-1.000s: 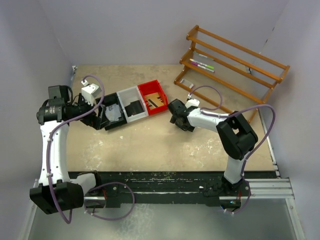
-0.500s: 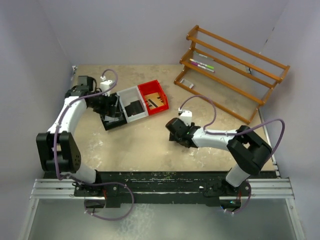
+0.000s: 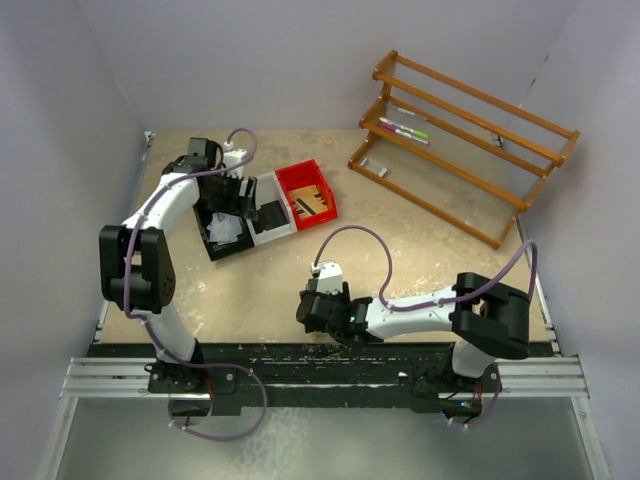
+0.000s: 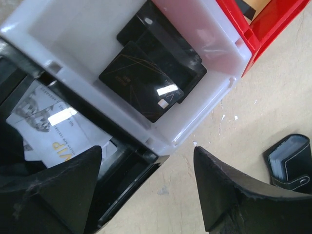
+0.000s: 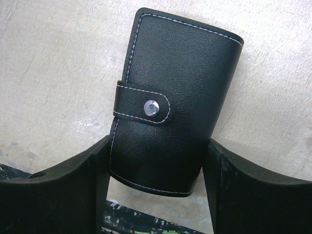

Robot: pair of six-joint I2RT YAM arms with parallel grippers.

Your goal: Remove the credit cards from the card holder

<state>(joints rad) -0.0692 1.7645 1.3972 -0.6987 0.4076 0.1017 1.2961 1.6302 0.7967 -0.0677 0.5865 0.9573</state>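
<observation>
The card holder (image 5: 173, 112) is a black stitched wallet with its snap strap fastened. My right gripper (image 5: 156, 165) is shut on its lower end, one finger on each side, near the table's front edge (image 3: 318, 310). In the left wrist view the card holder (image 4: 291, 163) shows at the lower right, with the grey-blue edges of the credit cards (image 4: 287, 155) in its open end. My left gripper (image 4: 146, 156) is open and empty above the near corner of the white tray; in the top view it (image 3: 245, 200) is over the joined trays.
Joined black (image 3: 222, 240), white (image 3: 262, 188) and red (image 3: 310, 175) trays lie at the back left. Black cards (image 4: 146, 80) lie in the white tray and a pale printed card (image 4: 53, 126) in the black one. A wooden rack (image 3: 460, 130) stands at the back right.
My right arm has drawn the card holder from the table's middle toward the near edge and to the left. My left arm has swung right, from beside the black tray to above the trays.
</observation>
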